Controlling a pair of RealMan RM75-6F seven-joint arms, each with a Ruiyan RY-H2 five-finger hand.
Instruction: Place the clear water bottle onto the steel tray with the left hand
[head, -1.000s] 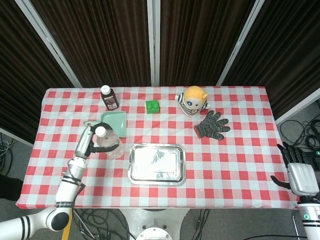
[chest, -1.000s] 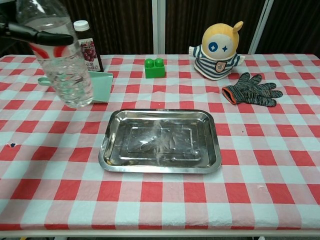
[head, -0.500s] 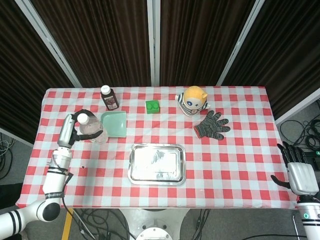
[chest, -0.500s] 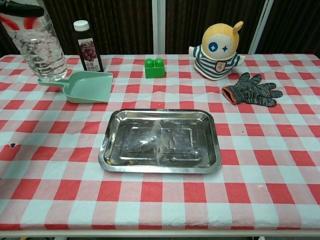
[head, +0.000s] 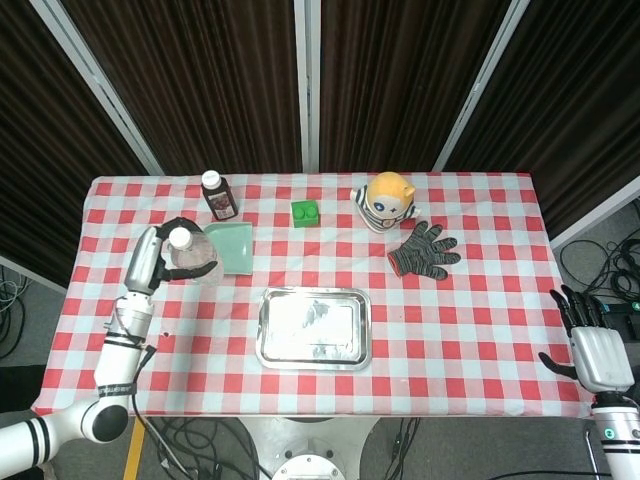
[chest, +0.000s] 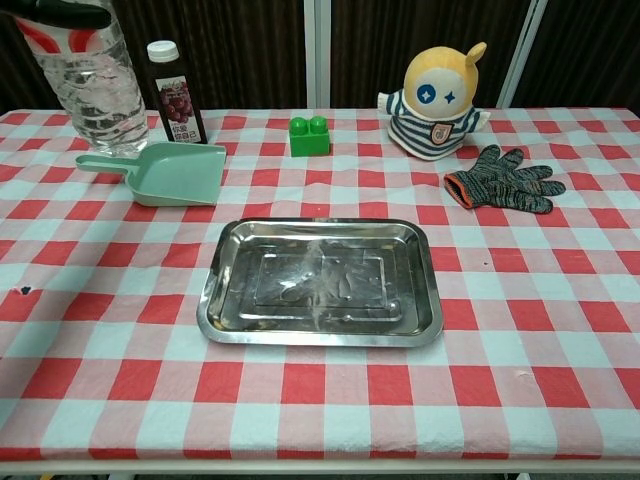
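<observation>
Nearest: steel tray (chest: 320, 282) sits flat on the checked surface (chest: 520, 330), centre front, nothing in it. Reflective base, raised rim.

Right hand (head: 592, 340) hangs off the near right corner of the surface, fingers spread, holding nothing. Seen in head view only.

Left side, mid depth: left hand (head: 152, 256) grips the clear water bottle (chest: 88, 80). Dark fingers (head: 196, 268) wrap round the bottle body below the white cap. Bottle is upright, lifted, over the far left part of the surface. It is well apart from the tray, left of it and further back. In the chest view the bottle's lower edge overlaps the handle end of the green dustpan (chest: 165, 172); can't tell if they touch. Dustpan lies flat just beside the bottle, on its right, scoop opening toward the tray side.

Right of centre, past the tray: striped work glove (chest: 505, 178) lying flat, fingers pointing right.

Far row, left to right: dark juice bottle (chest: 172, 92) with white cap, upright just behind the dustpan; green toy brick (chest: 310, 136); yellow plush toy (chest: 438, 100) in striped shirt, just behind the glove.

Behind the surface: dark curtains (head: 220, 80).
</observation>
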